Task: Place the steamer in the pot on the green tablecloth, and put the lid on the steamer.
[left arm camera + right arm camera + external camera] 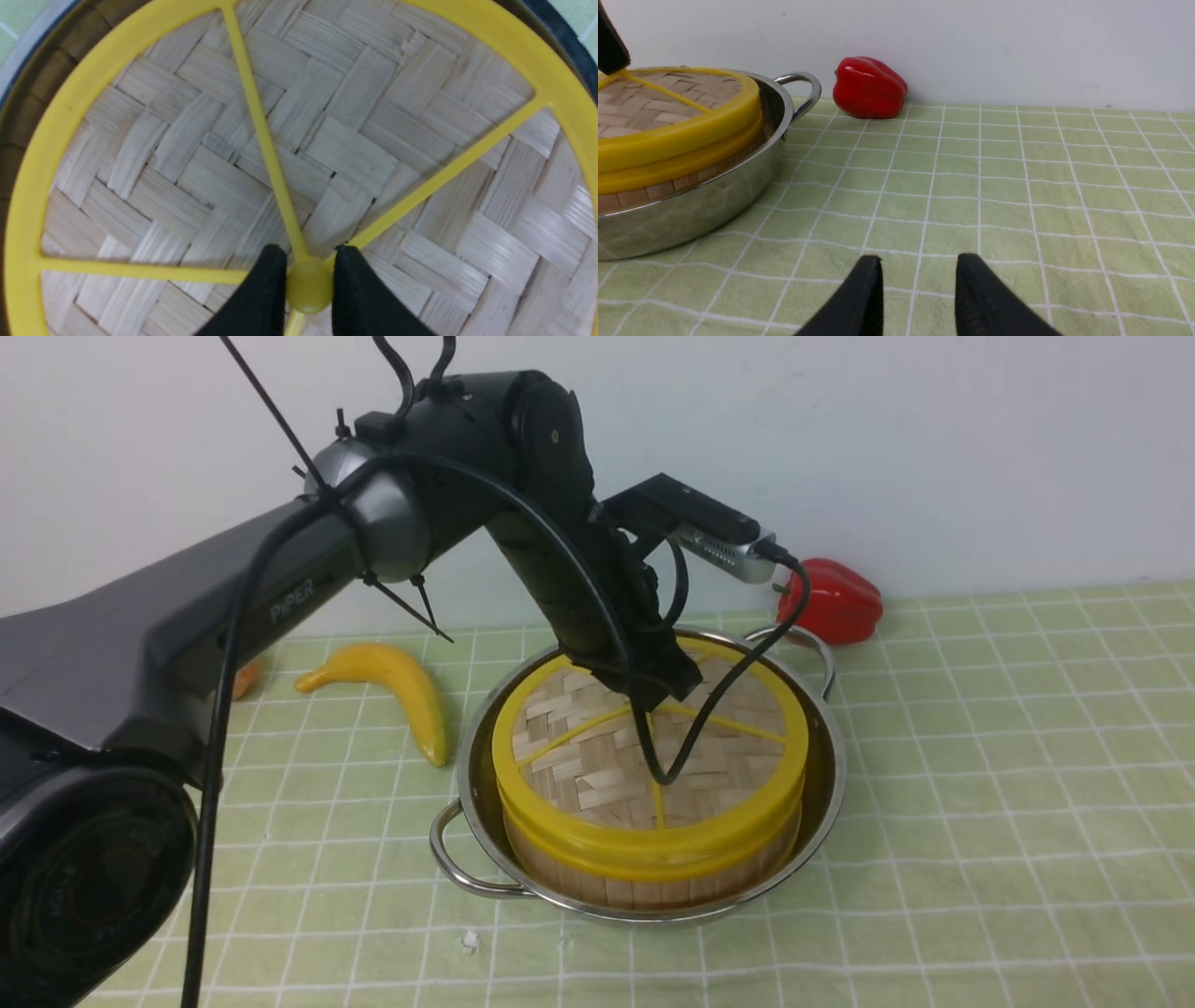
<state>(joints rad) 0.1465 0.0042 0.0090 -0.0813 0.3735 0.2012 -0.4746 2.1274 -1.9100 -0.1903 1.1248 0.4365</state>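
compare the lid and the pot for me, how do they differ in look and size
The lid is woven bamboo with a yellow rim and spokes; the pot is shiny bare metal.
The lid is a bit narrower, while the pot reaches out past it all round.
The lid has a small yellow knob at its hub, whereas the pot has two looped handles at its sides.
Both are round.

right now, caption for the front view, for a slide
Left arm's fingers on the hub of the lid, which sits on the steamer inside the pot
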